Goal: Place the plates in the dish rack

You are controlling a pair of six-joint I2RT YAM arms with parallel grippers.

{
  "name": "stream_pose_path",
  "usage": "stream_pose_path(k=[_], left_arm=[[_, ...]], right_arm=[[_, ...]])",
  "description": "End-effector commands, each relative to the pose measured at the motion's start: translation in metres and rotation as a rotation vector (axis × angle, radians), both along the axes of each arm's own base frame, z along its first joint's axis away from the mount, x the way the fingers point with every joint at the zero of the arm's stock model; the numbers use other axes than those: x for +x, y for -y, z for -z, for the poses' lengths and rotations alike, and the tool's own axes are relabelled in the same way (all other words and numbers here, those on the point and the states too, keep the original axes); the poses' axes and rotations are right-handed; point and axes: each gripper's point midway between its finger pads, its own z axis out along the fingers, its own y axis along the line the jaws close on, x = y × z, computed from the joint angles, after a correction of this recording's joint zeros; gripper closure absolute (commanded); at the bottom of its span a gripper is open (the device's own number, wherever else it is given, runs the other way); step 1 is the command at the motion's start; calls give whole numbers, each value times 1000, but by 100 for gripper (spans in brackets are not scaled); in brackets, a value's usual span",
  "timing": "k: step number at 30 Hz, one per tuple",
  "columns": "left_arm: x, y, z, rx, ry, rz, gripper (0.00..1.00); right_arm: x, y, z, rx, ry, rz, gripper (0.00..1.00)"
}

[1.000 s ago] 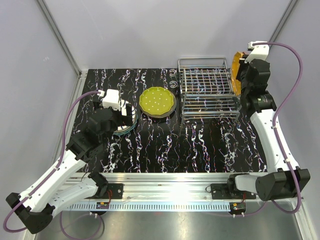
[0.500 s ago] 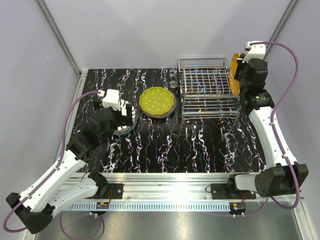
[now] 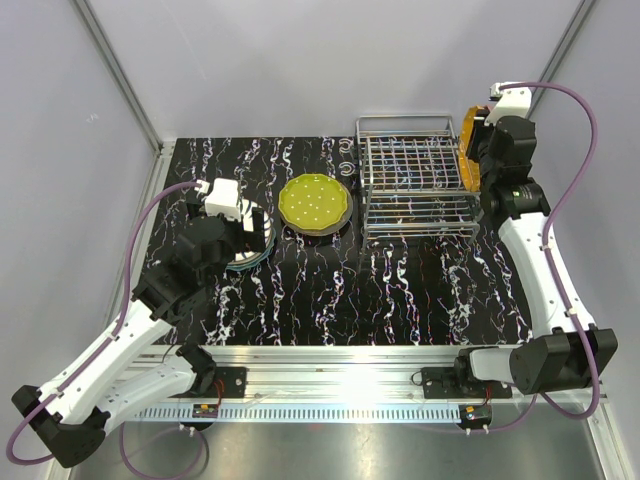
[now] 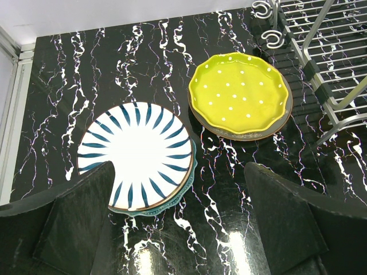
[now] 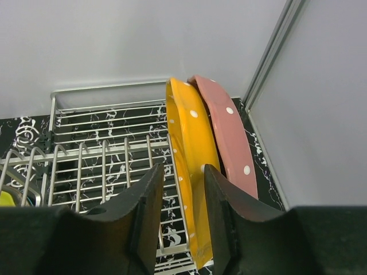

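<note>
The chrome dish rack [image 3: 415,185] [image 5: 103,143] stands at the back right. An orange dotted plate [image 5: 189,126] [image 3: 467,150] stands on edge at the rack's right end, with a pink dotted plate [image 5: 229,132] leaning behind it. My right gripper [image 5: 183,172] straddles the orange plate's rim, open, with a gap beside the left finger. A yellow-green dotted plate [image 4: 238,94] [image 3: 314,202] lies on a dark plate. A striped white plate [image 4: 137,152] lies on a teal one [image 4: 172,200]. My left gripper [image 4: 180,189] [image 3: 240,225] hovers open above the striped plate's near edge.
Two small metal hooks [image 4: 266,23] [image 3: 346,158] sit at the rack's left back corner. The enclosure's right wall and post [image 5: 275,51] stand close behind the pink plate. Black marbled tabletop [image 3: 400,290] lies between the arms.
My right gripper's jaws have widened around the orange plate's rim, and the right wrist shifted slightly. The left arm and the flat plates have not moved.
</note>
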Motion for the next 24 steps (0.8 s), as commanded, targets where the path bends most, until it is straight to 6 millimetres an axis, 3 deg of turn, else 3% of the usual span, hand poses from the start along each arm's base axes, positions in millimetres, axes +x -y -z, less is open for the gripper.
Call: stream_pose_path(k=[1,9,14,17,21,22,24], left_arm=[[3,6,-9,-22,35,19,1],[3,5,-8,-18,34,14,1],[5,5,-7,-12,32,5,1],[6,5,-5,-9,27,3,1],[9,6,2,10,15,-2,1],[10,7,5,20,6,-1,1],[13,8,9,36,-2,-1,1]], right_arm=[[-7,1,-32,4,56,-6,58],[-14,0,-49,13,80,-11,55],[-30,-6,-72,50,124,-48,53],[-47,-16,-83,102,149,-99,52],[-73,-44,-78,212,150,-243,51],[-77,-51,-65,259,129,-270,51],[-99,-67,-70,309,156,-364,51]])
